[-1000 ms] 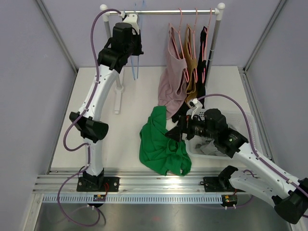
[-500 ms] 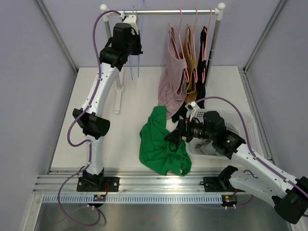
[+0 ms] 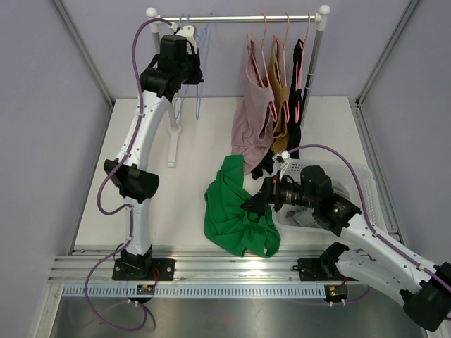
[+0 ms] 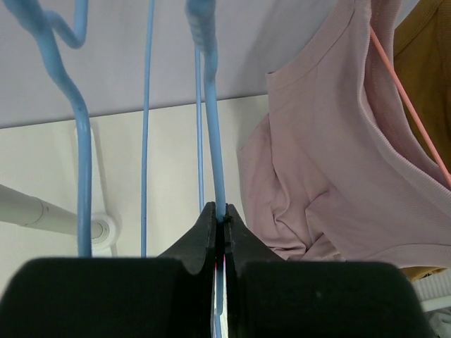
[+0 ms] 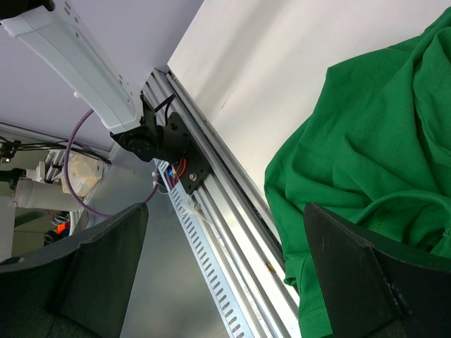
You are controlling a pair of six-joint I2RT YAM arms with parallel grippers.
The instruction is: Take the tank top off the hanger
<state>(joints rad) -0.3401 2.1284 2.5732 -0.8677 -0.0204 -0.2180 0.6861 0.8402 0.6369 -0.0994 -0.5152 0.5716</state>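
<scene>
The green tank top (image 3: 238,210) lies crumpled on the table, off any hanger; it also shows in the right wrist view (image 5: 373,155). My left gripper (image 3: 186,34) is up at the clothes rail, shut on the thin rod of an empty blue hanger (image 3: 198,91). In the left wrist view the jaws (image 4: 220,215) pinch that blue hanger (image 4: 210,120). My right gripper (image 3: 255,203) is open and empty, just above the right edge of the green top. In the right wrist view its jaws (image 5: 225,239) stand wide apart.
A pink tank top (image 3: 252,105), a brown one (image 3: 282,105) and a black one (image 3: 299,84) hang on pink hangers from the rail (image 3: 239,17). A second blue hanger (image 4: 79,141) hangs at the left. A white basket (image 3: 356,184) stands at the right, under my right arm.
My left gripper has carried the blue hanger slightly down and a little left, at the rail. My right gripper has moved slightly down and left over the green top, still open.
</scene>
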